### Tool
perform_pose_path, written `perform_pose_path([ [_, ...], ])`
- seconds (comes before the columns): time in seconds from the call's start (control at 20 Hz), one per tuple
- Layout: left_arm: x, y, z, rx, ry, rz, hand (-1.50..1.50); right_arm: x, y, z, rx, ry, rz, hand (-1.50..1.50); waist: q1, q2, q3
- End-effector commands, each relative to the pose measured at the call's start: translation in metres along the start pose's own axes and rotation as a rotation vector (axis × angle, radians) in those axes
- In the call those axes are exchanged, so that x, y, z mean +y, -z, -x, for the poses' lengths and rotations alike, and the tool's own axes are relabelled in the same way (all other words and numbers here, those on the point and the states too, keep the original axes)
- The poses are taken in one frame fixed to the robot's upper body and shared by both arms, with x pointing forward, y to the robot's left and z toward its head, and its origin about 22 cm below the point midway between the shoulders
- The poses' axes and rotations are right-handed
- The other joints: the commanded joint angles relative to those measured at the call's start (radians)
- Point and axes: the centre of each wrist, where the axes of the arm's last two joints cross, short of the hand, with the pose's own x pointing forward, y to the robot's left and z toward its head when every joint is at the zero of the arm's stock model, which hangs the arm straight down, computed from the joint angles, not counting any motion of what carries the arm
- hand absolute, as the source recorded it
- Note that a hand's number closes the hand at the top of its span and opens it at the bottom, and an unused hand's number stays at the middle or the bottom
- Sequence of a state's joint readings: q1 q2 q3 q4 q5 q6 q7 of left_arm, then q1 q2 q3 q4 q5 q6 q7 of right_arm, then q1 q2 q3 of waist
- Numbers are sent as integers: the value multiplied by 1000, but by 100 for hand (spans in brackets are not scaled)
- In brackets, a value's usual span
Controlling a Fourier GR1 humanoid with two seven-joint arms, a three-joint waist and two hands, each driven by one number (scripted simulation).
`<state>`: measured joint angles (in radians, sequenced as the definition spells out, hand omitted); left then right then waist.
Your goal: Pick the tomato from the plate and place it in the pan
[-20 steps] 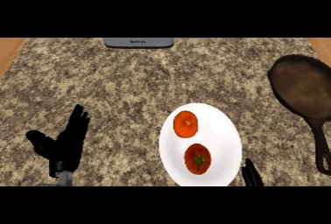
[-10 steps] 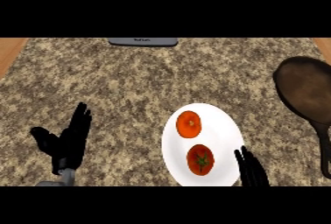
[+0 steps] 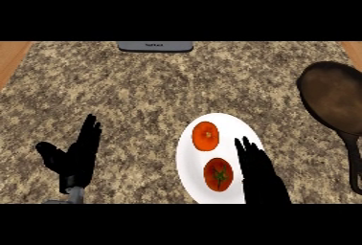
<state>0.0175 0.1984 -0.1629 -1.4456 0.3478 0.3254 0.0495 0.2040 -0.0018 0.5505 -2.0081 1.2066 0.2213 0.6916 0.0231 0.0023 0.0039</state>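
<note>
right hand [image 3: 260, 177]: fingers straight, released, over the plate [image 3: 189, 158] edge
tomato [image 3: 218, 174]: on plate, just left of the fingers; second one [image 3: 206, 136] beyond it
pan [image 3: 333, 99]: on worktop, well right of the fingers
left hand [image 3: 76, 155]: resting, fingers released
step: reach; best to shift left, curl around near tomato only

A white plate [image 3: 189, 158] sits low and right of centre on the speckled counter [image 3: 141, 95], carrying two tomatoes — the upper tomato [image 3: 206, 136] and the lower tomato [image 3: 218, 174]. The right hand [image 3: 258, 174] reaches up from the bottom edge over the plate's right side, fingers straight, just beside the lower tomato. The left hand [image 3: 78, 158] rests open at lower left, fingers up. A dark pan [image 3: 332, 98] lies at the right edge — handle pointing down. A grey object [image 3: 155, 46] sits at top centre.
</note>
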Motion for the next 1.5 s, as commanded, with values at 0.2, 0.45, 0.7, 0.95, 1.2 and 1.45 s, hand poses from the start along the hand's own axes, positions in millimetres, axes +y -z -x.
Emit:
perform_pose_path([
  [0.2, 8, -2, 16, 81, -8, -19, 0, -7, 23, -24, 20, -36, -171, -150, -19, -1, -4],
  [0.45, 23, 2, 19, 93, -4, -17, 0, 25, 13, -15, -24, -2, -107, -150, -25, -2, -4],
  [0.7, 7, -5, 11, 76, -9, -22, 0, 8, 17, -22, -33, -3, -67, -150, -24, -3, -4],
  [0.95, 22, -12, 25, 81, -3, -23, 0, 35, 43, -4, -7, -12, -49, -150, -22, -3, -4],
  [1.2, 10, 5, 10, 79, -21, -37, 0, 53, 41, 18, -29, 40, -99, 150, -26, -2, -4],
  [1.45, -3, -5, 17, 71, -5, -19, 0, 54, 70, 11, -166, -34, -10, 150, -21, -2, -4],
])
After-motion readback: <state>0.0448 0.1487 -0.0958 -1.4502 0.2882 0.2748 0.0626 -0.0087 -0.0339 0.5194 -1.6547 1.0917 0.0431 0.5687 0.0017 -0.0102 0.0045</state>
